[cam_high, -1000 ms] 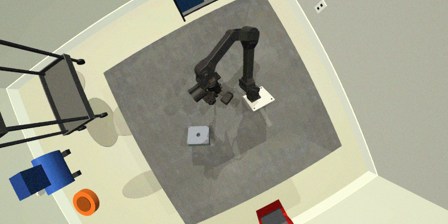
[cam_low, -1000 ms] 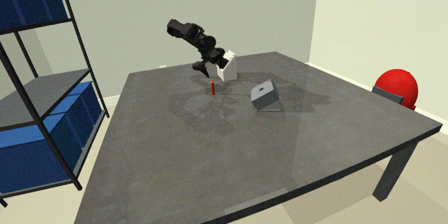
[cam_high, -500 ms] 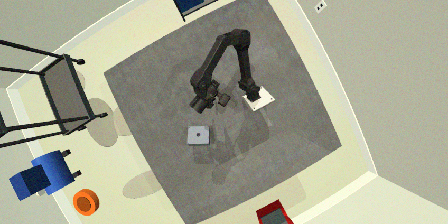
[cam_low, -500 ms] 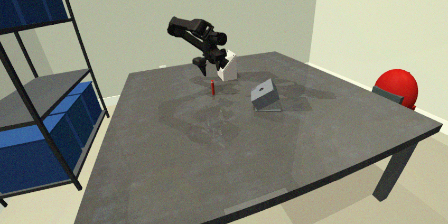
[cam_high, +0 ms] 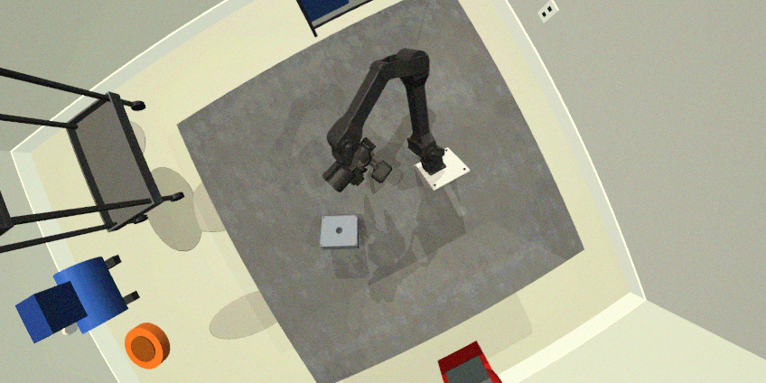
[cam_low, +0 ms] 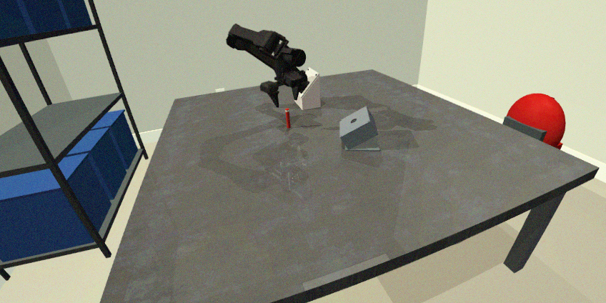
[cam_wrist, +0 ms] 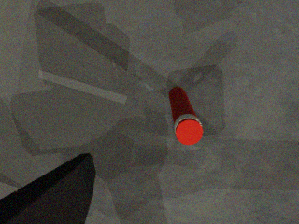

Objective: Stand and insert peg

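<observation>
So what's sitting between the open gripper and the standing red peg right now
Nothing: in the exterior view the open gripper hangs just above the upright peg with only air between them.

- The surface (cam_low: 263, 214) looks like dark grey stone or concrete, mottled and matt, with only a faint sheen where shadows fall on it.
- The peg (cam_low: 287, 118) is smooth, red with a whitish band near its top end, like matt plastic; its round end face (cam_wrist: 189, 133) is flat and even in colour.
- The sloped panel (cam_low: 359, 127) is pale grey-blue, smooth and matt, like painted metal or plastic.
- The arm (cam_high: 376, 91) and its jaws are black, hard-looking and matt, with no gloss.
- The base plate (cam_high: 453, 169) is flat, smooth white.
- The shelf frame (cam_low: 55, 146) looks like matt black metal; its bins (cam_low: 38, 210) are smooth blue plastic.
</observation>
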`<state>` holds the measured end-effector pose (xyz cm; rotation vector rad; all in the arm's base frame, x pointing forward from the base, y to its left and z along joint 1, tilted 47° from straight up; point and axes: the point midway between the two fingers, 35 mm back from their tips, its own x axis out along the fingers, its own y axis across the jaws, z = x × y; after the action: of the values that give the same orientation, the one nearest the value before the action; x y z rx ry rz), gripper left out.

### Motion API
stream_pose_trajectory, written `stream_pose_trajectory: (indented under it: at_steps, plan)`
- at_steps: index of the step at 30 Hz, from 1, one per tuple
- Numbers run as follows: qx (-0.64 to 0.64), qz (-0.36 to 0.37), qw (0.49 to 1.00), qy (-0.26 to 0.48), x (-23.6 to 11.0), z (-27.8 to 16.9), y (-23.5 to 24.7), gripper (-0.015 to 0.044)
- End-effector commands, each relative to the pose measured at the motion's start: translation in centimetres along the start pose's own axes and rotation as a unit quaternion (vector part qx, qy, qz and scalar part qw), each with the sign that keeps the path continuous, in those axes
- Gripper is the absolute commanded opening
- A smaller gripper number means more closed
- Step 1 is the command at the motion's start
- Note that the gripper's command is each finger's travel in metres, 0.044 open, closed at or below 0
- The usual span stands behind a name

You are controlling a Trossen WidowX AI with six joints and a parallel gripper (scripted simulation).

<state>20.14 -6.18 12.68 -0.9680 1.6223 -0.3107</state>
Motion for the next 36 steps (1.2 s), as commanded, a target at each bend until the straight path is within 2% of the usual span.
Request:
stream_pose_trajectory:
  at_steps: [1, 36]
  plan:
    - [-0.004, -0.002, 1.0, 0.004, 0.7, -0.1, 0.1, 0.044]
    - [-0.003, -0.004, 1.0, 0.004, 6.3, -0.2, 0.0, 0.044]
